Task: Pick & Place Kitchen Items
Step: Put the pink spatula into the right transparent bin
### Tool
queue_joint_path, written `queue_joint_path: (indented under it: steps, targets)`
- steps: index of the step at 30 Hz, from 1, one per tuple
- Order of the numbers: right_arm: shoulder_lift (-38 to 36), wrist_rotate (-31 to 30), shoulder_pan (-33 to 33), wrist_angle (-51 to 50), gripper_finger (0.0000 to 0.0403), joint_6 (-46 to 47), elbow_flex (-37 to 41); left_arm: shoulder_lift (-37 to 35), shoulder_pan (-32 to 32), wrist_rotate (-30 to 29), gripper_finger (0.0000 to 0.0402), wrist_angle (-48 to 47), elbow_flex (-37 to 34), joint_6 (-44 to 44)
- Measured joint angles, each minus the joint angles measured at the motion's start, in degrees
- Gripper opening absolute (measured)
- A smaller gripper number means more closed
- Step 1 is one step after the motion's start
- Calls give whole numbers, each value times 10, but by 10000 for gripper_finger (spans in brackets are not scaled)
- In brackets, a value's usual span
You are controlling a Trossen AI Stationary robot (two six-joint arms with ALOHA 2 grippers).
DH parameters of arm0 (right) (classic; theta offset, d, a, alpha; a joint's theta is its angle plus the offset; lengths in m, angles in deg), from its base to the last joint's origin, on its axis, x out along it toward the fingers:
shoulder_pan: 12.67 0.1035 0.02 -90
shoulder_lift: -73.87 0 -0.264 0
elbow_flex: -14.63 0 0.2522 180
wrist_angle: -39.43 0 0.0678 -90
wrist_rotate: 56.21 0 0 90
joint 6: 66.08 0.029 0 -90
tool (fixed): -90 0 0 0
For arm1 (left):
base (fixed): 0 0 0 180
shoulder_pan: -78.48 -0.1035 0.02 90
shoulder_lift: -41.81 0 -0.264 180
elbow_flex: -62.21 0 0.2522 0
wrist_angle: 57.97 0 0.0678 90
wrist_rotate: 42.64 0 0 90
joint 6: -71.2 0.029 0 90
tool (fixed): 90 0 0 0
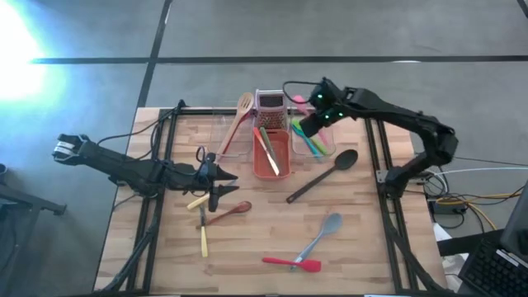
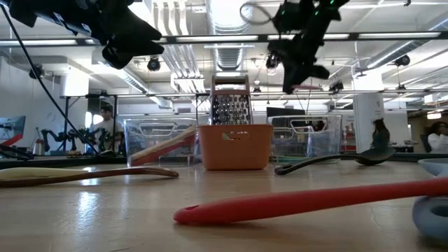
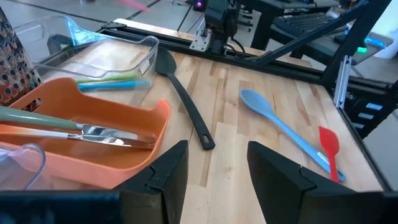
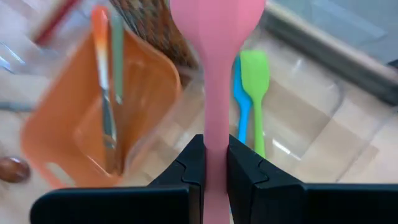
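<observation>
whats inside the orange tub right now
The orange tub holds two long utensils lying together, one green-handled and one with a shiny metal blade. Its floor shows beneath them.

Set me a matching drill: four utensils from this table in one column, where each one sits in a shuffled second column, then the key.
Utensils
1. pink spatula
2. black spoon
3. wooden spoon
4. green spatula

Places
A. in the clear tub left of the orange tub
B. lying in the clear tub on the right
C. gripped in the right claw above the tubs
D. on the bare table, right of the orange tub

Pairs: 1-C, 2-D, 3-A, 4-B
</observation>
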Motion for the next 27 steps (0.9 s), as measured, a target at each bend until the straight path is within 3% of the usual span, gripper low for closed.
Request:
queue_joint_path:
  steps: [13, 27]
  targets:
    - [132, 11, -32, -44, 25, -54, 4, 0, 0, 0, 168, -13, 0, -1]
    - [198, 0, -65, -27, 25, -30, 4, 0, 0, 0, 168, -15, 0, -10]
